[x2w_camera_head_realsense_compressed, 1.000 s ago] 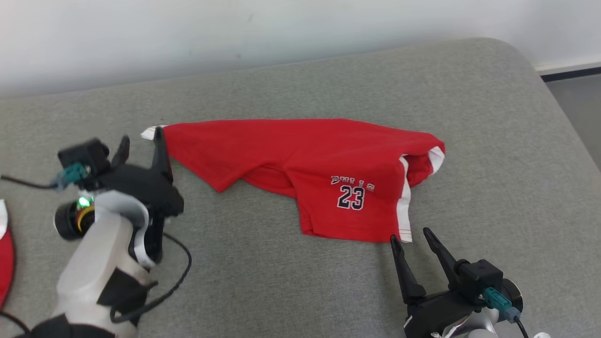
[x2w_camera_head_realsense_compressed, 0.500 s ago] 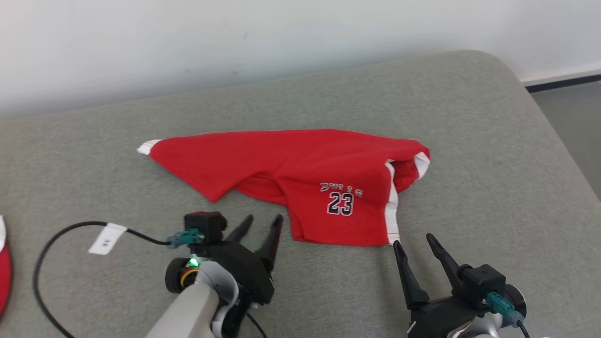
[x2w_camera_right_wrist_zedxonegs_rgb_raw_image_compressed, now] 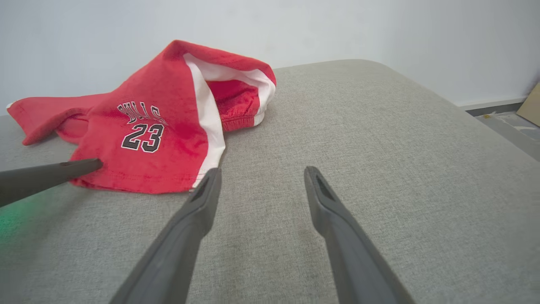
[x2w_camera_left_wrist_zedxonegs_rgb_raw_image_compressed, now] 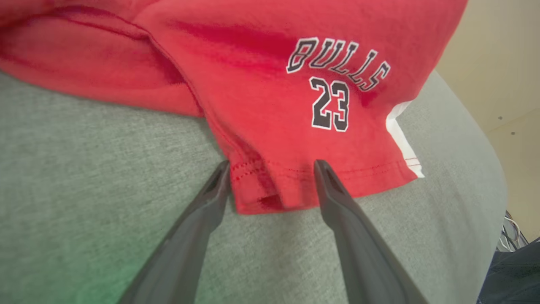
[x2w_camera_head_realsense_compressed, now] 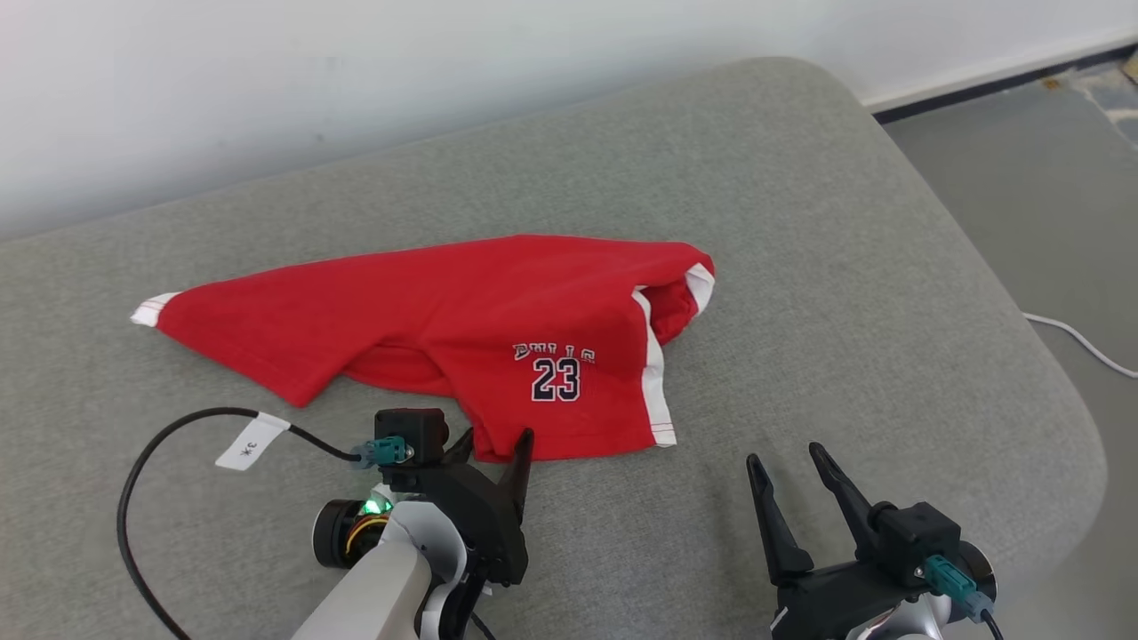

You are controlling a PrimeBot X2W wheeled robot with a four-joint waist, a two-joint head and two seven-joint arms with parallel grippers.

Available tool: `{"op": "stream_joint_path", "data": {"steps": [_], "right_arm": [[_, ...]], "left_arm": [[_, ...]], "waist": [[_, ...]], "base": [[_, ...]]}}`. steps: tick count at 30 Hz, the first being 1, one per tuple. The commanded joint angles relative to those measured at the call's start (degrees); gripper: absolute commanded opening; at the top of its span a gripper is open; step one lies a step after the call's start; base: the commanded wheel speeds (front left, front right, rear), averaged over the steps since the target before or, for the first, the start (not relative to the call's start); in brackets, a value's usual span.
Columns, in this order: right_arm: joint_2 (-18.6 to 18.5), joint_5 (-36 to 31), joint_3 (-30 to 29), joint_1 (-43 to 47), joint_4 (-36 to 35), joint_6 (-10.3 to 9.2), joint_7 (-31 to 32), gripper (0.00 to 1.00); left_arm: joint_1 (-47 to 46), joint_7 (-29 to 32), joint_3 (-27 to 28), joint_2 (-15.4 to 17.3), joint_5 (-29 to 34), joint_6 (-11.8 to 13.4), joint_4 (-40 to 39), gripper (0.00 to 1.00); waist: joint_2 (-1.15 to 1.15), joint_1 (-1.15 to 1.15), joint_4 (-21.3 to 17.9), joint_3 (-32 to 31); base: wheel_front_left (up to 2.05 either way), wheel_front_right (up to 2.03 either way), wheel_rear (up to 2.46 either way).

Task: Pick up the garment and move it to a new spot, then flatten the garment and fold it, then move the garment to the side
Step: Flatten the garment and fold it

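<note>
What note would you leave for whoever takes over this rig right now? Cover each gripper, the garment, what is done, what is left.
Left gripper: jaws open, tips at the near hem of the red garment, nothing held.
Right gripper: jaws open, over bare grey cushion, right of the garment.
Garment: rumpled, doubled over itself.
Done: left gripper closed once, then opened again.
Left: pick up, move, flatten, fold, set aside.

Left arm [x2w_camera_head_realsense_compressed: 384, 588] and right arm [x2w_camera_head_realsense_compressed: 889, 624] reach forward, jaws wide.

Long black pointy fingers [x2w_camera_head_realsense_compressed: 772, 516] on left gripper [x2w_camera_head_realsense_compressed: 496, 437] and right gripper [x2w_camera_head_realsense_compressed: 784, 453], teal plugs [x2w_camera_head_realsense_compressed: 384, 452], looping black cable [x2w_camera_head_realsense_compressed: 191, 414] with white tag [x2w_camera_head_realsense_compressed: 252, 442].
</note>
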Motion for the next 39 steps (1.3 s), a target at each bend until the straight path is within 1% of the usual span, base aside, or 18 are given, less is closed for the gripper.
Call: {"op": "stream_joint_path", "data": {"steps": [1,5,8,11,12,14,17,20,23,25,27,29,31,32,33,35,36,39], "right_arm": [[0.3,0.1,-0.1,0.0,0.3,-0.10,-0.3,1.00],[0.4,-0.1,-0.8,0.2,0.4,-0.10,-0.7,1.00],[0.5,-0.3,-1.3,0.6,0.4,-0.10,-0.8,1.00],[0.5,-0.4,-1.9,0.8,0.4,-0.10,-0.8,1.00],[0.5,-0.4,-1.9,0.8,0.4,-0.10,-0.8,1.00],[0.5,-0.7,-2.4,1.0,0.2,-0.10,-0.8,1.00],[0.3,-0.9,-3.1,1.7,0.0,-0.10,-0.5,1.00],[0.2,-1.2,-3.2,1.9,-0.4,-0.10,-0.3,1.00],[0.2,-1.4,-3.5,1.8,-0.8,-0.10,0.1,1.00],[0.1,-1.4,-3.7,1.7,-1.2,-0.10,0.2,1.00],[0.0,-1.5,-3.8,1.9,-1.5,-0.10,0.3,1.00],[-0.1,-1.5,-3.9,2.0,-1.8,-0.10,0.4,1.00],[-0.2,-1.5,-4.0,1.9,-1.9,-0.10,0.6,1.00],[-0.2,-1.5,-3.9,1.8,-2.0,-0.10,0.7,1.00],[-0.1,-1.5,-3.7,1.7,-2.1,-0.10,0.8,1.00],[-0.1,-1.4,-3.5,1.4,-2.1,-0.10,0.8,1.00],[-0.1,-1.3,-3.6,1.3,-2.1,-0.10,0.7,1.00],[0.0,-1.2,-3.6,1.3,-2.0,-0.10,0.6,1.00]], "left_arm": [[-0.4,0.0,-0.4,0.0,0.3,-0.1,0.4,0.00],[0.3,-1.9,1.1,1.0,-0.9,0.0,-0.9,0.00],[2.7,-2.7,3.9,2.3,-3.5,0.0,-3.7,0.00],[5.9,-1.6,7.6,4.1,-8.0,-0.5,-9.3,0.00],[5.9,-1.6,7.6,4.1,-8.0,-0.5,-9.3,0.00],[8.6,-0.8,10.4,6.3,-10.7,0.0,-15.0,0.00],[13.4,1.3,13.8,9.9,-13.8,2.4,-24.6,0.00],[17.7,4.4,16.3,13.4,-15.9,5.8,-34.3,0.00],[21.7,7.1,17.7,15.4,-17.1,8.9,-42.8,0.00],[23.5,7.9,18.8,16.2,-18.0,10.5,-47.6,0.00],[24.7,7.7,19.6,16.5,-18.4,11.4,-52.0,0.00],[25.8,7.2,20.1,17.1,-17.4,12.7,-55.4,0.00],[27.1,6.7,20.8,19.0,-14.3,15.7,-55.3,0.00],[27.7,6.3,21.0,20.2,-12.1,17.9,-54.0,0.45],[28.5,6.7,20.3,21.3,-10.0,19.9,-52.6,1.00],[28.9,8.2,18.6,22.0,-7.7,22.5,-50.3,1.00],[29.4,8.6,18.0,23.5,-5.4,24.5,-47.8,1.00],[29.7,9.2,16.8,25.0,-2.6,27.0,-45.2,1.00]], "waist": [[0.00,0.00,-1.3,1.1],[0.00,0.00,-0.8,0.9],[0.00,0.00,0.8,0.5],[0.00,0.00,2.8,-0.1],[0.00,0.00,2.8,-0.1],[0.00,0.00,4.4,-0.4],[0.00,0.00,7.0,-1.0],[0.00,0.00,8.9,-1.2],[0.00,0.00,10.1,-1.4],[0.00,0.00,10.5,-1.3],[0.00,0.00,10.9,-1.2],[0.00,0.00,11.0,-1.0],[0.00,0.00,11.1,-0.8],[0.00,0.00,11.1,-0.7],[0.00,0.00,10.9,-0.6],[0.00,0.00,10.6,-0.4],[0.00,0.00,10.3,-0.3],[0.00,0.00,9.9,-0.3]], "base": [[0.00,0.00,0.00],[0.00,0.00,0.00],[0.00,0.00,0.00],[0.00,0.00,0.00],[0.00,0.00,0.00],[0.00,0.00,0.00],[0.00,0.00,0.00],[0.00,0.00,0.00],[0.00,0.00,0.00],[0.00,0.00,0.00],[0.00,0.00,0.00],[0.00,0.00,0.00],[0.00,0.00,0.00],[0.00,0.00,0.00],[0.00,0.00,0.00],[0.00,0.00,0.00],[0.00,0.00,0.00],[0.00,0.00,0.00]]}}
